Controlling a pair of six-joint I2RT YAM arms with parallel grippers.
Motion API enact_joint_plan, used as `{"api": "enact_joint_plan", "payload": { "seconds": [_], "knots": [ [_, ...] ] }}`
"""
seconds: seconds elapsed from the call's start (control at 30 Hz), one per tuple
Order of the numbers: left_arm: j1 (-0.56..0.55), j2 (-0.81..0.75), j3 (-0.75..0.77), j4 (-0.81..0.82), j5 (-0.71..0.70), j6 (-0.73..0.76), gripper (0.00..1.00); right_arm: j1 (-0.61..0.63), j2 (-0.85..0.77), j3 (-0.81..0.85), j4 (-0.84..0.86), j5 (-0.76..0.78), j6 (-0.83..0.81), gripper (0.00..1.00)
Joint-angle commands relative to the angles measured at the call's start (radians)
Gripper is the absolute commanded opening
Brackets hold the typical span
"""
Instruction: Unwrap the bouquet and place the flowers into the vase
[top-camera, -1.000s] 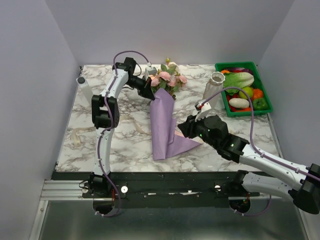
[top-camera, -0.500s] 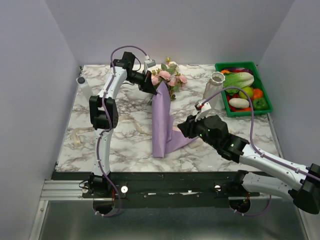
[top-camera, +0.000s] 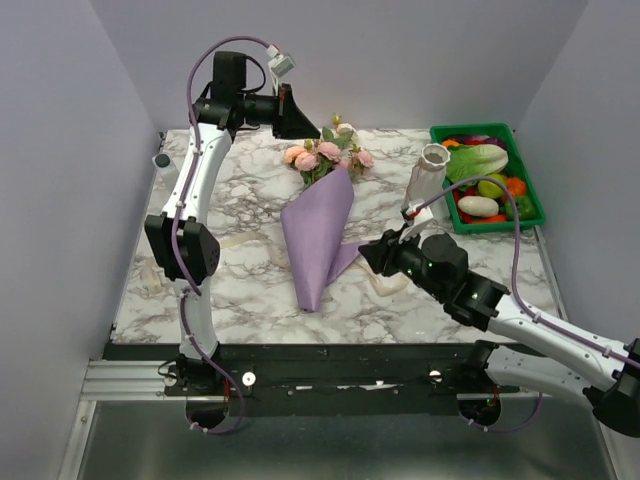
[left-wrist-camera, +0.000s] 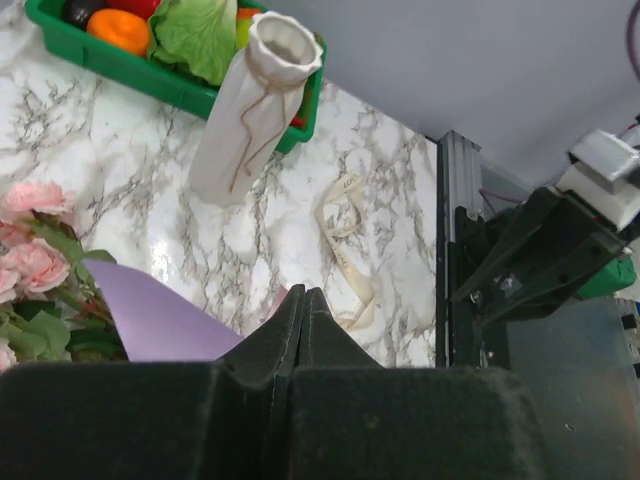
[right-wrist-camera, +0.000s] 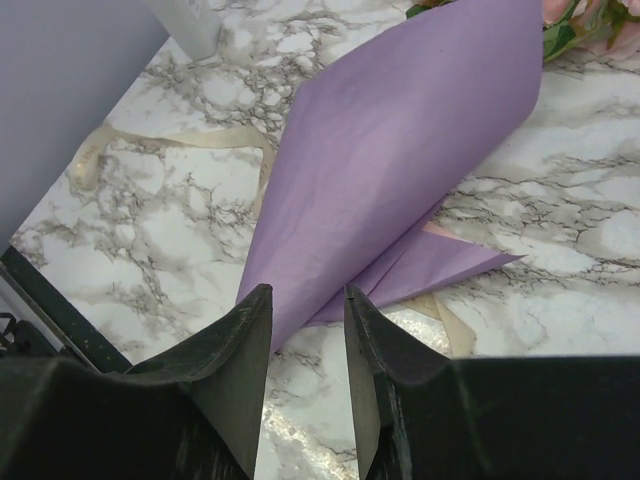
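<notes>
Since a second ago, the left gripper (left-wrist-camera: 303, 298) has lifted clear of the bouquet (top-camera: 318, 225), jaws pressed together on nothing; the bouquet now lies flat on the table (top-camera: 235, 195). We judge the task early: the ribbon (right-wrist-camera: 180, 137) is off, but the lilac paper (right-wrist-camera: 400, 170) is still rolled around the flowers (top-camera: 325, 158), and the vase (top-camera: 429, 178) stands apart, upright. The right gripper (right-wrist-camera: 306, 300) hovers with jaws apart by the cone's tip — contact unclear. Stems are hidden.

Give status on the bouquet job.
Done: cream ribbon lies loose on the marble table. In hand: nothing; left gripper shut, empty; right gripper open beside the lilac paper cone. Left: pink artificial roses sit inside the cone; tall whitish marbled vase holds no flowers.
</notes>
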Motion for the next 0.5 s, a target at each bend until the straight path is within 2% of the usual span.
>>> {"api": "enact_joint_plan", "payload": {
  "seconds": [0.0,0.03,0.07,0.1,0.13,0.17,0.2,0.23,0.27,0.33,0.47],
  "knots": [
    [-0.014,-0.101,-0.083,0.293,0.049,-0.305,0.15,0.002,-0.024,-0.025,0.023,-0.006,0.014,0.43],
    [-0.011,-0.106,-0.102,0.283,0.041,-0.282,0.24,0.001,-0.028,-0.025,0.023,-0.007,0.013,0.43],
    [-0.005,-0.104,-0.123,0.204,0.033,-0.230,0.37,0.002,-0.035,-0.027,0.023,-0.006,0.013,0.43],
    [0.003,-0.084,-0.126,0.147,0.014,-0.119,0.78,0.001,-0.040,-0.033,0.021,-0.006,0.013,0.43],
    [0.018,-0.066,-0.120,0.076,-0.011,-0.040,0.97,0.002,-0.043,-0.037,0.023,-0.007,0.011,0.43],
    [0.023,-0.043,-0.090,-0.089,-0.040,0.045,0.99,0.002,-0.050,-0.039,0.021,-0.009,0.008,0.43],
    [0.027,0.010,-0.068,-0.180,-0.106,0.134,0.99,0.002,-0.057,-0.042,0.021,-0.010,0.008,0.44],
    [0.029,0.034,-0.051,-0.255,-0.147,0.307,0.99,0.002,-0.060,-0.042,0.020,-0.010,0.007,0.44],
    [0.033,0.055,-0.056,-0.339,-0.180,0.354,0.99,0.002,-0.063,-0.045,0.021,-0.010,0.007,0.43],
    [0.038,0.094,-0.092,-0.375,-0.236,0.464,0.99,0.001,-0.069,-0.046,0.018,-0.012,0.004,0.44],
    [0.062,0.100,-0.239,-0.336,-0.255,0.578,0.99,0.002,-0.058,-0.045,0.020,-0.013,0.002,0.44]
  ]
}}
